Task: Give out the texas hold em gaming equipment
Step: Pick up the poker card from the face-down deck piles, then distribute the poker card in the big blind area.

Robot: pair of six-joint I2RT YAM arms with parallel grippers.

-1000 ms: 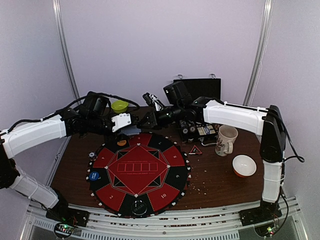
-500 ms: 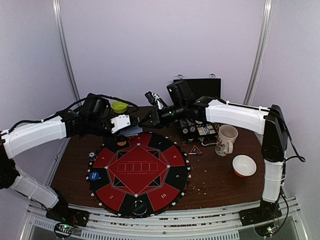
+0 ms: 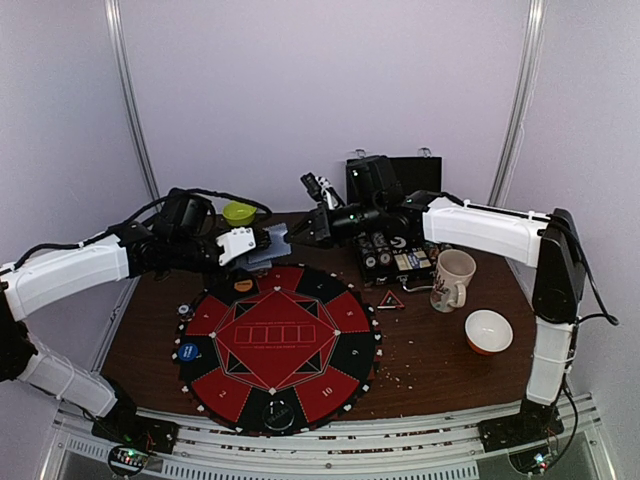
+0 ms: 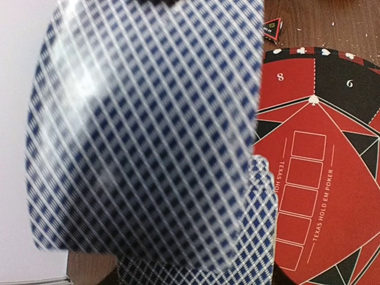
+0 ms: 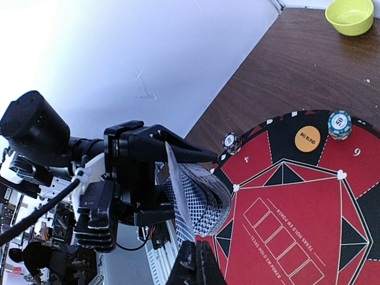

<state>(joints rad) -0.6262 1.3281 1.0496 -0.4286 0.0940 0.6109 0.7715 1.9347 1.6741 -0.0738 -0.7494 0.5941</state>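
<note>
My left gripper (image 3: pixel 256 245) is holding the deck (image 3: pixel 275 243) nearly still over the far rim of the red-and-black mat (image 3: pixel 275 340), while my right gripper (image 3: pixel 298 233) is pulling back to the right, just beside the deck. On the table (image 3: pixel 440 350) the red-black triangle (image 3: pixel 390 300) is lying beside the mat.

Through the left wrist camera, one playing card (image 4: pixel 148 136) is filling most of the view, blurred, with the deck (image 4: pixel 256 237) sitting behind it.

Through the right wrist camera, my right gripper is pinching fully closed on that card's lower edge (image 5: pixel 178 190). My left gripper is clamping about halfway closed around the fanned deck (image 5: pixel 205 205). An orange disc (image 5: pixel 307 139) and a striped poker chip (image 5: pixel 339 124) are resting on the mat.
</note>
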